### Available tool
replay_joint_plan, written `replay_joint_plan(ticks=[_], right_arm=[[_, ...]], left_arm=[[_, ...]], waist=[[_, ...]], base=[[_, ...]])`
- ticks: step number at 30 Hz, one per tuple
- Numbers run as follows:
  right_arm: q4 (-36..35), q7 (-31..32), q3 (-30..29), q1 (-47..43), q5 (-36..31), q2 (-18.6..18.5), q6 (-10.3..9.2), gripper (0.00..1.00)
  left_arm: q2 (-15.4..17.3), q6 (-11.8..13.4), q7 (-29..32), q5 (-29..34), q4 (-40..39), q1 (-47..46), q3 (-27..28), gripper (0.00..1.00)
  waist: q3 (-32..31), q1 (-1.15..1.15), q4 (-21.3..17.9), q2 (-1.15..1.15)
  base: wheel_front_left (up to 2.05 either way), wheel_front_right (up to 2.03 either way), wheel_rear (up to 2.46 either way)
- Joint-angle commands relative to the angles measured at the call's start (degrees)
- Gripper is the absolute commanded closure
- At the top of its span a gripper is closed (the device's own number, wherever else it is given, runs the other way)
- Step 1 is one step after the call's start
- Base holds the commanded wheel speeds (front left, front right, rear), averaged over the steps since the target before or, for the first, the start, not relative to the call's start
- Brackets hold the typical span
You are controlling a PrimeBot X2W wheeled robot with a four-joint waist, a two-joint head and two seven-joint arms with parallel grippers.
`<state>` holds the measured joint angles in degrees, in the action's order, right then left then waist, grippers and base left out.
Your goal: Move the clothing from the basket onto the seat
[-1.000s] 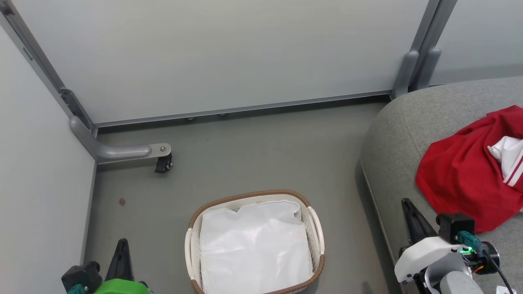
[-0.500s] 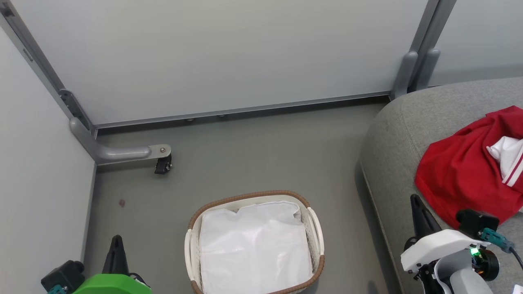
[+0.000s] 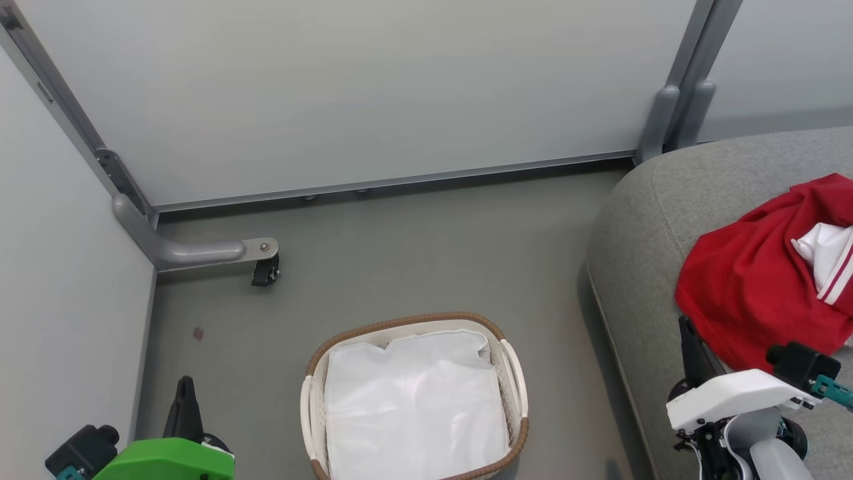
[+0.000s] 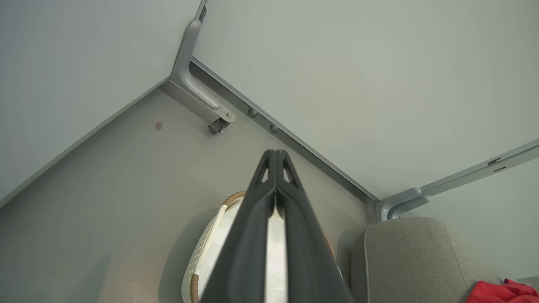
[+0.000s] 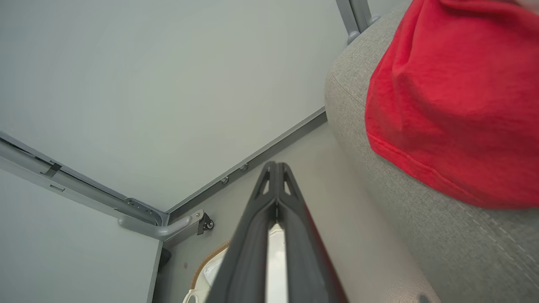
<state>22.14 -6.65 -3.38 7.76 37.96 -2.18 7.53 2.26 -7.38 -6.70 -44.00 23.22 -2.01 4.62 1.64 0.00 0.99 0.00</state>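
**Position of items.** The red garment [image 3: 746, 293] lies bunched on the seat [image 3: 640, 227] at the right, near its left edge. The basket [image 3: 406, 319] stands on the floor [image 3: 413, 247] left of the seat, apart from it. Inside it only the white liner [image 3: 413, 407] is seen, so the transfer is judged not yet done.

**Grippers.** The left gripper [image 3: 185, 390] has its fingers pressed together and holds nothing; it hangs over the floor left of the basket. The right gripper [image 3: 688, 330] is likewise closed and empty, just beside the near hem of the garment.

**Handling.** The garment appears soft, light and limp. Expect it to drape and stretch out when lifted, not to keep its shape. If it must be shifted, pinch a raised fold near the middle of the heap, not the flat hem.

**Limits of view.**
- The garment's right side is cut off by the frame edge.
- A white, red-striped piece [image 3: 830, 257] shows within the red cloth; whether it is a collar or a second item cannot be told.
- The basket's near end is cut off.
- Anything beneath the liner is hidden.
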Motion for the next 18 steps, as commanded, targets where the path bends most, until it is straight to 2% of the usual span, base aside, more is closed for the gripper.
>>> replay_joint_plan(ticks=[1,18], right_arm=[[-1.23,0.54,-0.33,0.25,2.5,-0.38,-0.02,1.0],[-3.05,3.75,-1.06,-0.28,15.58,-0.51,-0.03,1.0]], left_arm=[[0.37,-0.05,0.52,-2.31,-1.13,-1.88,0.26,1.0],[0.49,-0.08,3.74,-13.86,-3.22,-2.59,0.7,1.0]], waist=[[-0.03,0.0,-0.02,0.0],[-0.29,0.0,-0.2,0.0]], base=[[0.0,0.0,0.0],[0.0,0.0,0.0]])
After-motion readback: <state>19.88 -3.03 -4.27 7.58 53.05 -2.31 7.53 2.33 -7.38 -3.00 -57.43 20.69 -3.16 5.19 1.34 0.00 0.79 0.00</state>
